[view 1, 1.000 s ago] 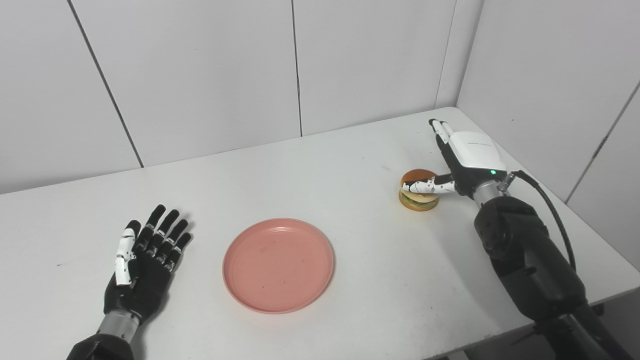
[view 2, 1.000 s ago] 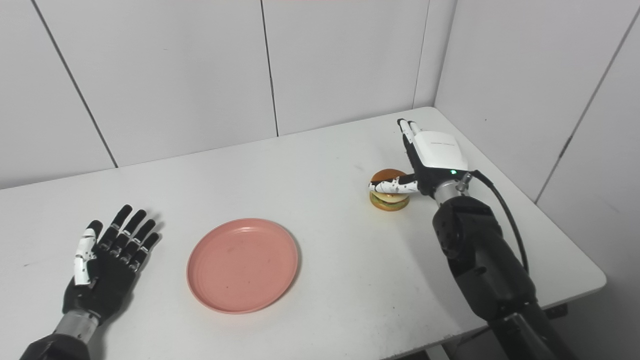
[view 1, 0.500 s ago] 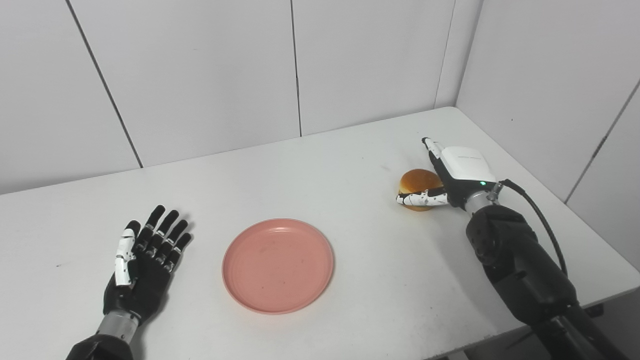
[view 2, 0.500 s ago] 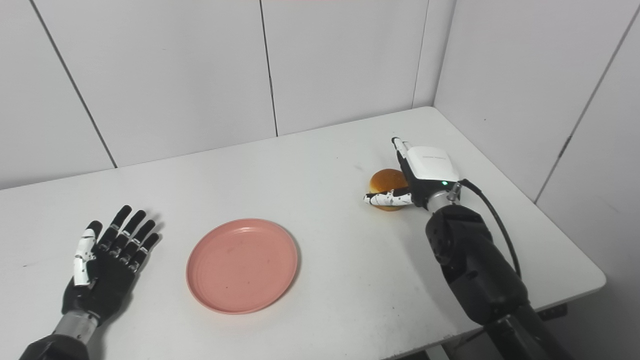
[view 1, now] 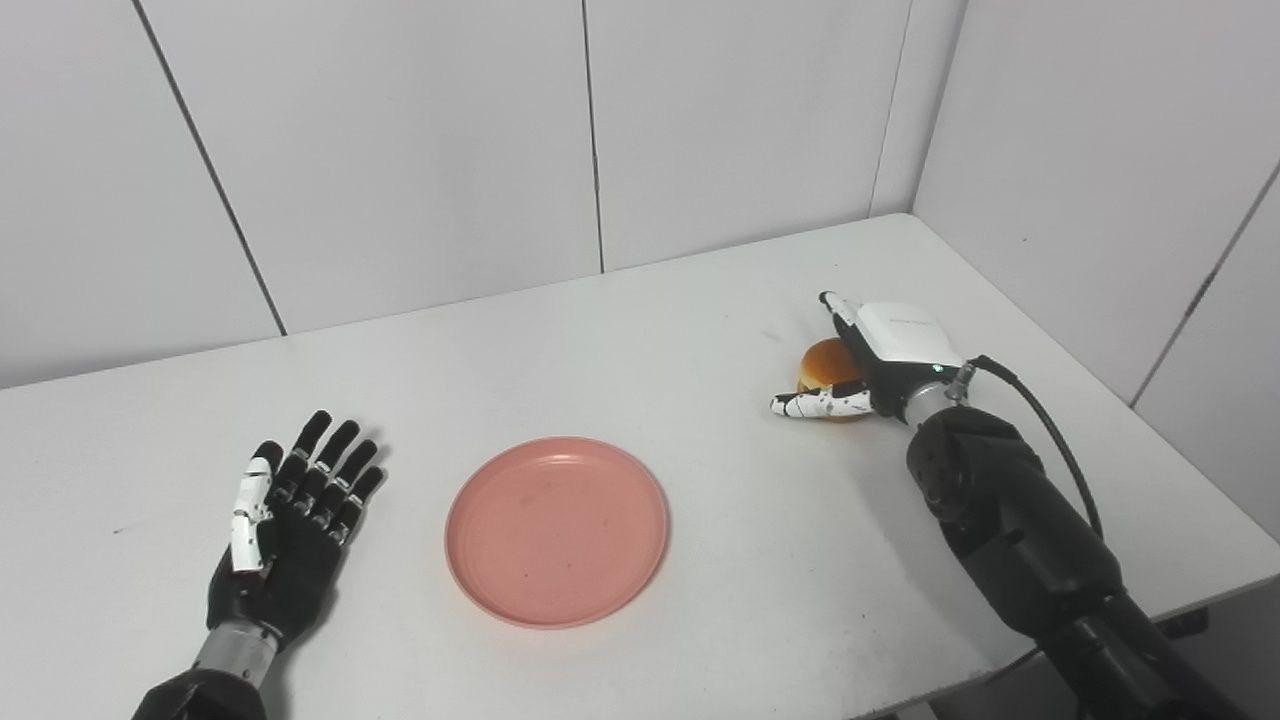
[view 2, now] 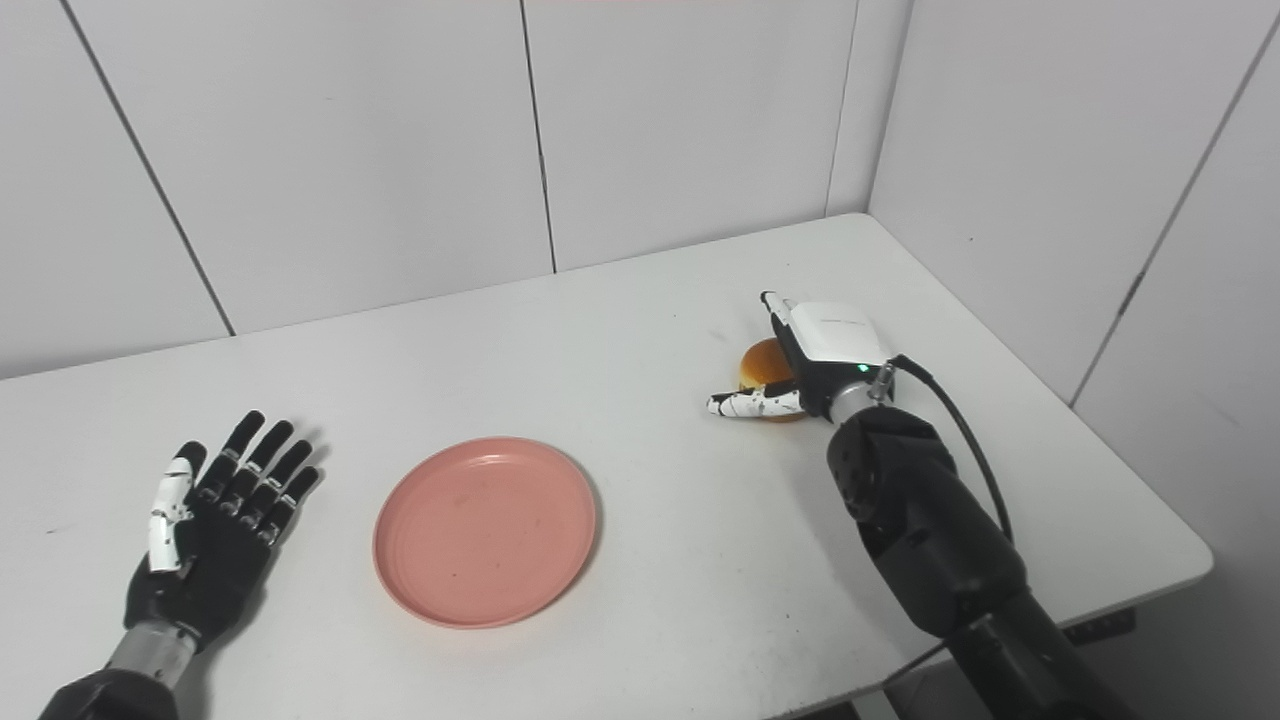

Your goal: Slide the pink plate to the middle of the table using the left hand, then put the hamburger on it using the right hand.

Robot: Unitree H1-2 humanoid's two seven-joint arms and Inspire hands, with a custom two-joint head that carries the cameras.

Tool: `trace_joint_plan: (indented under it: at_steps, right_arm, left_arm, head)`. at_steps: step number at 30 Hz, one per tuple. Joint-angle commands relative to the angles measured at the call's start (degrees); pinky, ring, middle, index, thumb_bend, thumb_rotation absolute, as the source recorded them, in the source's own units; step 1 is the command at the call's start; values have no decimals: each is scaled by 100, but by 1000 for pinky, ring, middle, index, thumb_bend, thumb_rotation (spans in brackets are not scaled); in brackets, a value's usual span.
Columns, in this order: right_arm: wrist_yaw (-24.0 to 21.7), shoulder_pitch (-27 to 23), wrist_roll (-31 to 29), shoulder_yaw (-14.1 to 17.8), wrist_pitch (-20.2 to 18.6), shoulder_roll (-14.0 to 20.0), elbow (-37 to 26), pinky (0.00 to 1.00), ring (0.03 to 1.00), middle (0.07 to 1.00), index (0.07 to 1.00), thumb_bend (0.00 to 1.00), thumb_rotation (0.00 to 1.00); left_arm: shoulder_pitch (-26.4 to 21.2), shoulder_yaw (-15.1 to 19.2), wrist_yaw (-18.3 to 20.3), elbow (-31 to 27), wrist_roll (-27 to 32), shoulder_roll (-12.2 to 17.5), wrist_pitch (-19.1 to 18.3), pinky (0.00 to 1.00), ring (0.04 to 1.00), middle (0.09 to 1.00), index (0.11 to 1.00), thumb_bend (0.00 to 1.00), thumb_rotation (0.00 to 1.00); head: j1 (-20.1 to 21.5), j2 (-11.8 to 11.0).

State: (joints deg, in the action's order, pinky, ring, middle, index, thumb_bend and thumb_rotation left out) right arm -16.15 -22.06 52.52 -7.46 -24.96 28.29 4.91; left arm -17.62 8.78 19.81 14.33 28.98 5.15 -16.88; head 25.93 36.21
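Note:
The pink plate [view 1: 556, 530] lies flat near the table's middle front, with nothing on it. My left hand [view 1: 290, 510] rests open on the table to the plate's left, palm up, a short gap from the rim. The hamburger [view 1: 822, 360] stands at the right side of the table, mostly hidden behind my right hand [view 1: 890, 345]. That hand is open around it: the fingers reach along the bun's far right side and the thumb stretches across its front. Whether the fingers touch the bun is not visible.
White walls close off the table [view 2: 650, 330] at the back and along the right. The table's right front corner [view 2: 1195, 555] lies just beyond my right forearm.
My right hand has pulled back and to the left, coming down over the hamburger so that it now covers most of it. Left hand and plate have not moved.

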Motion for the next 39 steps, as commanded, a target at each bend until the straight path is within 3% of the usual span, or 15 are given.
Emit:
trace_joint_plan:
  at_steps: [1, 10, 16, 24, 25, 26, 33, 39]
  right_arm:
    - [20, -357, 93, 11, -149, 180, -28, 749, 886, 935, 962, 1000, 693]
    - [-235, -525, 141, -92, -188, 365, 193, 736, 881, 928, 926, 1000, 633]
    - [-555, -586, 426, 61, -195, 305, 217, 679, 841, 897, 912, 1000, 583]
    - [-266, -530, 123, 329, -164, 209, 174, 382, 469, 556, 620, 739, 258]
    - [-212, -522, 66, 327, -147, 217, 179, 313, 390, 482, 541, 607, 192]
    - [-173, -514, 14, 322, -137, 225, 167, 289, 364, 457, 515, 562, 169]
    - [201, -460, -239, 353, -104, 212, -29, 233, 307, 401, 486, 512, 136]
    - [254, -465, -433, 385, -78, 251, -394, 243, 319, 418, 488, 511, 133]
  left_arm:
    - [92, -9, -111, 8, -83, 58, -144, 980, 951, 955, 957, 337, 1000]
    - [117, -50, -152, -75, -76, 44, -172, 975, 949, 954, 955, 335, 1000]
    - [122, -65, -201, -116, -69, 25, -197, 980, 956, 958, 955, 334, 1000]
    - [128, -95, -275, -145, -104, 13, -193, 980, 953, 958, 956, 338, 1000]
    - [129, -97, -284, -151, -108, 11, -193, 974, 951, 956, 955, 338, 1000]
    - [131, -105, -289, -162, -113, 13, -194, 972, 950, 956, 954, 339, 1000]
    - [119, -99, -268, -181, -67, 1, -218, 977, 956, 960, 957, 335, 1000]
    - [110, -103, -296, -198, -67, -26, -230, 976, 956, 959, 954, 333, 1000]
  head:
    - [-15, 6]
    - [-59, 42]
    - [-88, 52]
    - [-106, 74]
    - [-106, 74]
    - [-119, 84]
    - [-157, 101]
    - [-214, 104]
